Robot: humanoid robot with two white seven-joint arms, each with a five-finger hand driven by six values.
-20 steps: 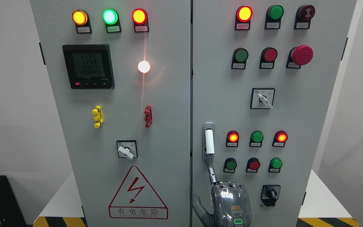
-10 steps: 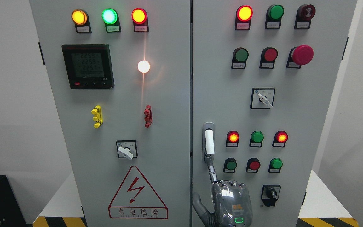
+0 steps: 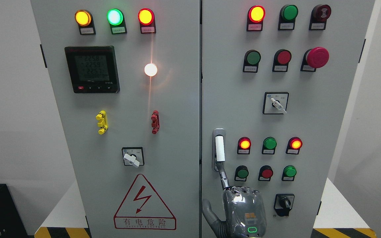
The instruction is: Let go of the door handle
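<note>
The door handle point(image 3: 219, 148) is a white upright lever in a grey metal mount at the left edge of the right cabinet door point(image 3: 230, 99). My right hand point(image 3: 243, 208) comes up from the bottom edge just below it, its back toward the camera. Its index finger point(image 3: 224, 180) is stretched upward, and the tip reaches the lower end of the handle mount. The thumb point(image 3: 207, 211) is spread out to the left. No finger wraps around the lever. The left hand is out of view.
Both cabinet doors are closed. Lit indicator lamps point(image 3: 244, 144) and push buttons point(image 3: 266, 172) sit right of the handle, with a black rotary switch point(image 3: 283, 204) beside my hand. The left door carries a meter point(image 3: 92, 69) and a warning triangle point(image 3: 144, 203). White tabletops flank the cabinet.
My right hand has crept slightly up and to the right, and its index fingertip has risen closer to the lower end of the handle. The handle has not moved.
</note>
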